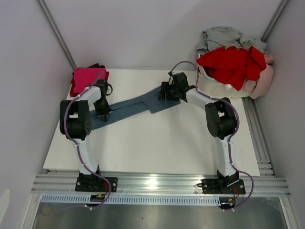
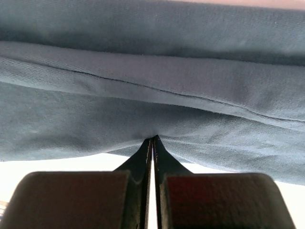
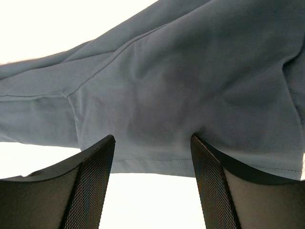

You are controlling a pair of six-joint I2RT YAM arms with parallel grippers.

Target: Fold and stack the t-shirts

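Top external view: one large slate blue-grey cotton t-shirt [image 1: 138,106] lies pulled into a long band across the middle of the white surface [image 1: 157,148]. It runs from the near left up to the far right, between the two arms.

At its left end, the left hand [image 1: 105,113] points down onto the cloth. The left wrist view shows this left hand [image 2: 152,143] closed, its two fingers [image 2: 138,160] pressed together on a small pinch of the blue-grey t-shirt [image 2: 152,95], which puckers at the tips.

At the band's right end, the right hand [image 1: 164,93] sits low over the wider part of the shirt. In the right wrist view the right hand [image 3: 152,138] is open, its two fingers [image 3: 90,181] held wide apart. Their tips meet the hemmed edge of the blue-grey t-shirt [image 3: 190,76], and nothing is clamped between them.

At the far left corner of the surface lies one folded magenta t-shirt [image 1: 88,78]. A sliver of black cloth [image 1: 96,66] shows at its far edge.

At the far right stands one white slatted plastic laundry basket [image 1: 214,86], just beyond the right arm. Three garments are heaped in and over it:
- one red t-shirt [image 1: 233,64], on top
- one grey t-shirt [image 1: 224,36], behind the red one
- one pale pink t-shirt [image 1: 264,78], hanging over the right side
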